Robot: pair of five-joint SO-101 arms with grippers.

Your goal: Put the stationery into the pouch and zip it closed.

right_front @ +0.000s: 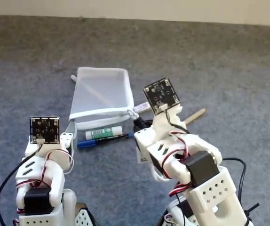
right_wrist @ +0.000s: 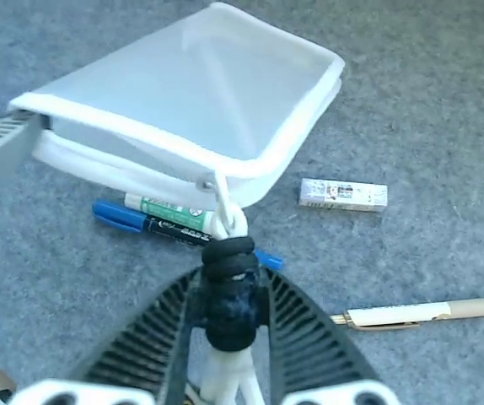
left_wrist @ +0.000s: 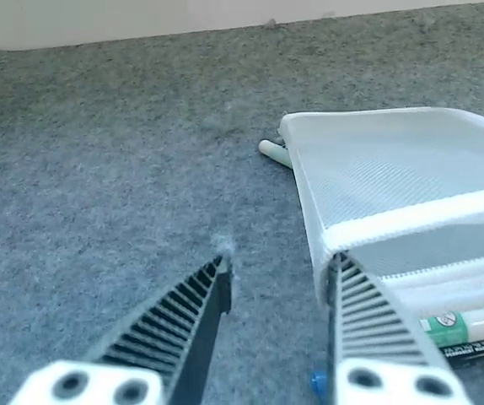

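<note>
The white mesh pouch is held up at its near side over the grey carpet with its mouth facing the arms. My right gripper is shut on the black zipper pull at the pouch's near right corner. My left gripper stands open at the near left corner, one finger against the pouch edge. A green-and-white glue stick and a blue pen lie just in front of the mouth. A small printed box and a beige pen lie to the right.
A white stick pokes out behind the pouch's far left corner. Grey carpet stretches open beyond and to both sides of the pouch. A pale wall strip runs along the back.
</note>
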